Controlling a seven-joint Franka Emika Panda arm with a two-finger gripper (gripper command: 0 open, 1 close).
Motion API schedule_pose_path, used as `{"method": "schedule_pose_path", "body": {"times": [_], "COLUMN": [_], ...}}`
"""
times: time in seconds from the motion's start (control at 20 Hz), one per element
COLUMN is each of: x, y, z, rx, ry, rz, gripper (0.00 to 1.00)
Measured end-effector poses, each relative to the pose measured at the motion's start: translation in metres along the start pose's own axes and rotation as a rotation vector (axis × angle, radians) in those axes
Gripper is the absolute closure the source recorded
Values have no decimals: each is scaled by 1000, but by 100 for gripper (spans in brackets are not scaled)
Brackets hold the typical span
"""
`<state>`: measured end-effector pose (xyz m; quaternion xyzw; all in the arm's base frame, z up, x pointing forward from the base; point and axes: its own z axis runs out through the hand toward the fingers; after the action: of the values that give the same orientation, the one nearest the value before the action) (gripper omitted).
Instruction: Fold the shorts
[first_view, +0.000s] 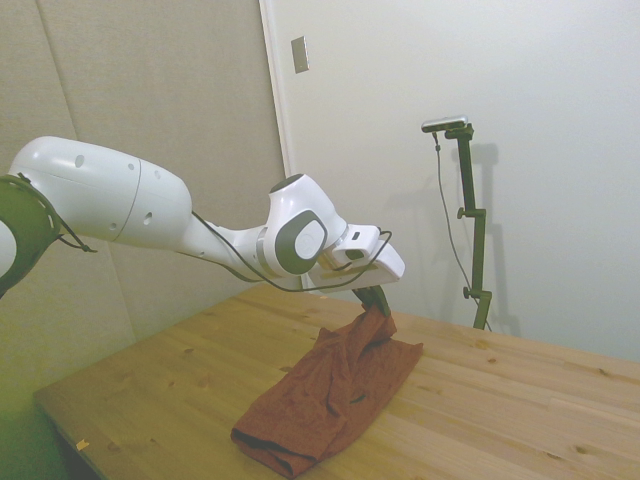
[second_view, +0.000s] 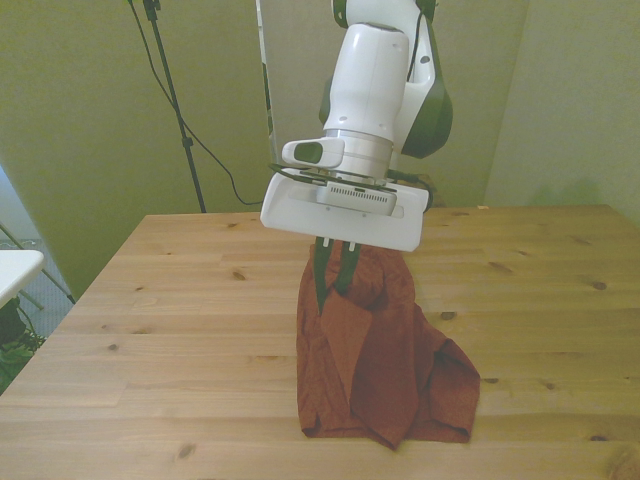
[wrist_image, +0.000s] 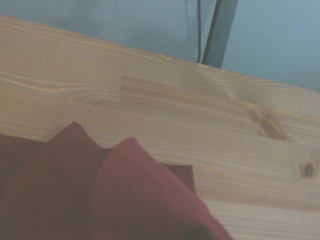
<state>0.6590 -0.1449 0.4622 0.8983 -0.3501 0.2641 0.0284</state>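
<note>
The rust-brown shorts (second_view: 385, 365) hang in folds from one raised edge, their lower part bunched on the wooden table (second_view: 150, 320) near its front edge. My gripper (second_view: 333, 290) is shut on the lifted upper edge of the cloth, a little above the tabletop. From the side, the shorts (first_view: 330, 390) slope up from a heap to the gripper (first_view: 378, 306). The wrist view shows red-brown folds of the shorts (wrist_image: 100, 200) over bare wood.
The table's edge (first_view: 130, 455) runs close to the heap of cloth. Bare wood (second_view: 540, 290) spreads to both sides of the shorts. A white object (second_view: 15, 270) pokes in at the front view's left, off the table.
</note>
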Motion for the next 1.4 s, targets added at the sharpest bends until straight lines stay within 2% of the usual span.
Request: {"method": "schedule_pose_path", "body": {"times": [0.4, 0.55, 0.7, 1.0, 1.2, 1.4], "x": [44, 37, -5, -112, -165, -218], "y": [18, 18, 21, 12, 56, 103], "z": [-33, -42, -61, -155, -200, -225], "rx": [11, -30, -85, -54, -120, -149], "ry": [-3, -72, -218, -431, -488, -513], "rz": [46, 63, 91, 90, 135, 148], "gripper": [0, 0, 0, 0, 0, 0]}}
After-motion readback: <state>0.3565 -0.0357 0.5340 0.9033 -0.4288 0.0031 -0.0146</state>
